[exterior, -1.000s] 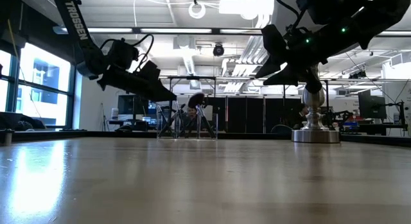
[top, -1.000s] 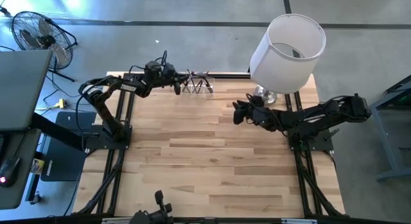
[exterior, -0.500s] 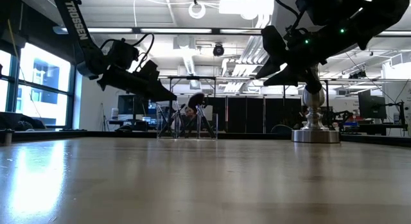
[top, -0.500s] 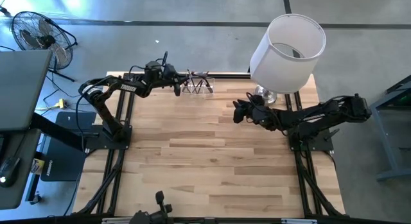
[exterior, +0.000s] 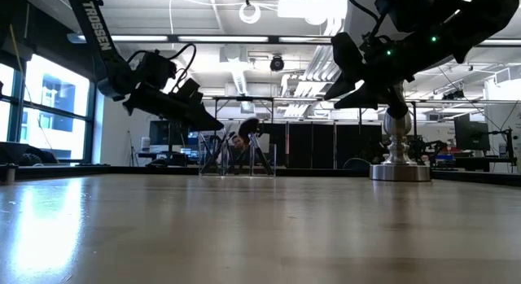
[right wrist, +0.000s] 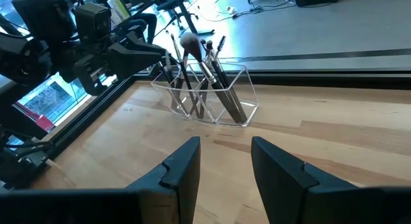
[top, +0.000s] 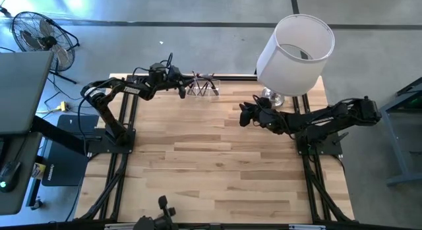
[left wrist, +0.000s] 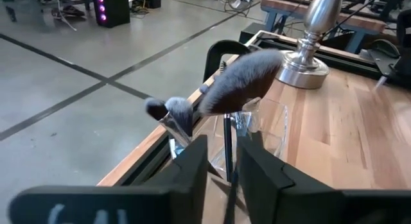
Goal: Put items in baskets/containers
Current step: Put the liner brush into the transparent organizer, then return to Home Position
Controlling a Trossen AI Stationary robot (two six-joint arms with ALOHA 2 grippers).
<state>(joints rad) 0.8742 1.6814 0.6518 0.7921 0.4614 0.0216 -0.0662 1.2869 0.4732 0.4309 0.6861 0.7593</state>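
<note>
Two pincers are in view, both raised off the tabletop [top: 217, 157]. Left pincer [top: 182, 89] reaches to the far edge, just beside the clear holder [top: 202, 88]; in its wrist view its fingers [left wrist: 192, 169] stand apart with a gap between them, and a thin dark brush handle [left wrist: 228, 147] runs up through that gap — whether the fingers touch it I cannot tell. That handle leads to a fluffy brush head [left wrist: 243, 83] tilted over the holder's rim. Beside it, smaller brushes [left wrist: 168, 112] lean outward from the same holder. From the right wrist view the holder [right wrist: 212, 95] sits on the wood near the far edge, with several brushes [right wrist: 192, 63] standing in it at slants, one with a round brown head [right wrist: 189, 42]. Right pincer [top: 244, 116] hangs over the right middle of the tabletop, well apart from the holder, its fingers [right wrist: 183, 169] apart and holding nothing. Near it a lamp base [top: 270, 97] stands at the far right under a big white lampshade [top: 295, 53]; in the low view the silver base [exterior: 399, 166] rests on the wood. Beyond the left edge — on the floor — stands a fan [top: 39, 35].
</note>
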